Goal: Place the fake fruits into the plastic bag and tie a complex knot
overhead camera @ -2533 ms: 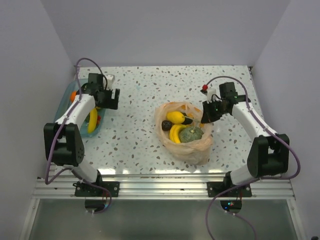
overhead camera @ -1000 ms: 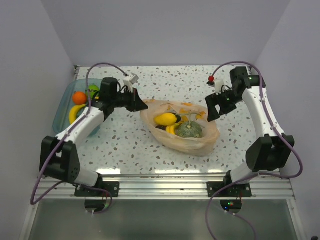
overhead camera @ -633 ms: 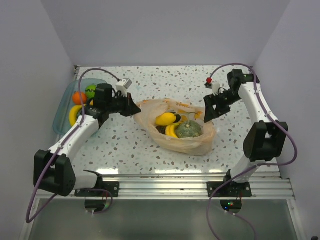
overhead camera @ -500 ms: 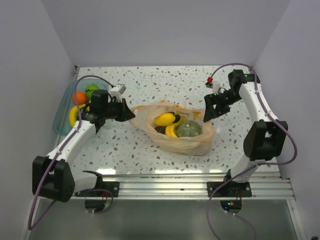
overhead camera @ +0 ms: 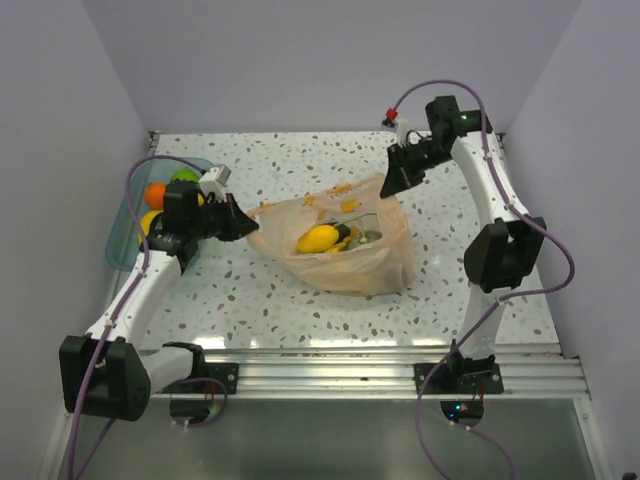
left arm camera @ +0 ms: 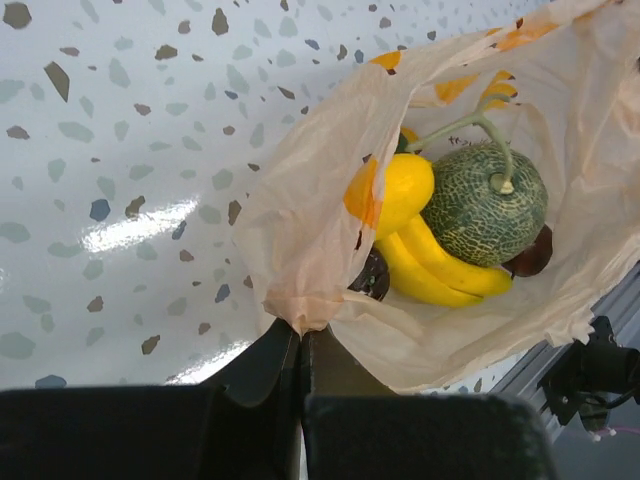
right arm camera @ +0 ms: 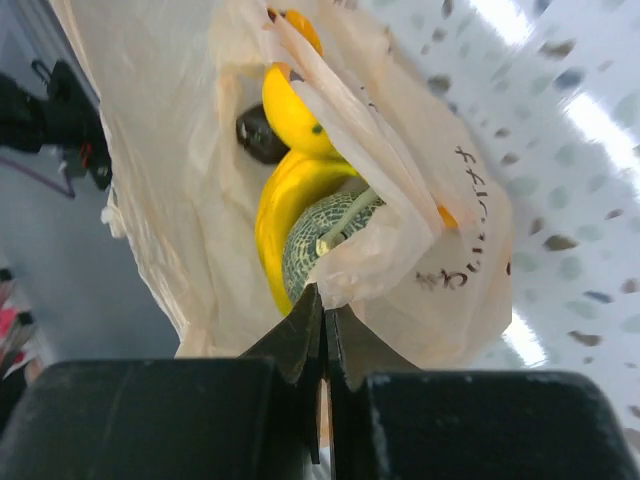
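Observation:
The peach-orange plastic bag (overhead camera: pixel 345 262) sits mid-table, stretched between both grippers. My left gripper (overhead camera: pixel 244 224) is shut on the bag's left rim (left arm camera: pixel 300 318). My right gripper (overhead camera: pixel 386 186) is shut on the bag's far right rim (right arm camera: pixel 345 290) and holds it raised. Inside the bag lie a grey-green melon (left arm camera: pixel 487 205), yellow bananas (left arm camera: pixel 440 277), a small yellow piece (left arm camera: pixel 398 188) and a dark plum (left arm camera: pixel 531 254). From the right wrist I see the same melon (right arm camera: pixel 312 243) and bananas (right arm camera: pixel 280 205). No knot shows.
A clear blue tray (overhead camera: pixel 122 222) stands at the far left behind the left arm. It holds an orange (overhead camera: pixel 157 195), a green ball (overhead camera: pixel 184 177) and a yellow banana (overhead camera: pixel 150 222). The back wall rises close behind the right gripper.
My right gripper has shut on the bag's right rim and moved back and left, lifting that side. The left gripper, now shut on the left rim, has drawn it leftward.

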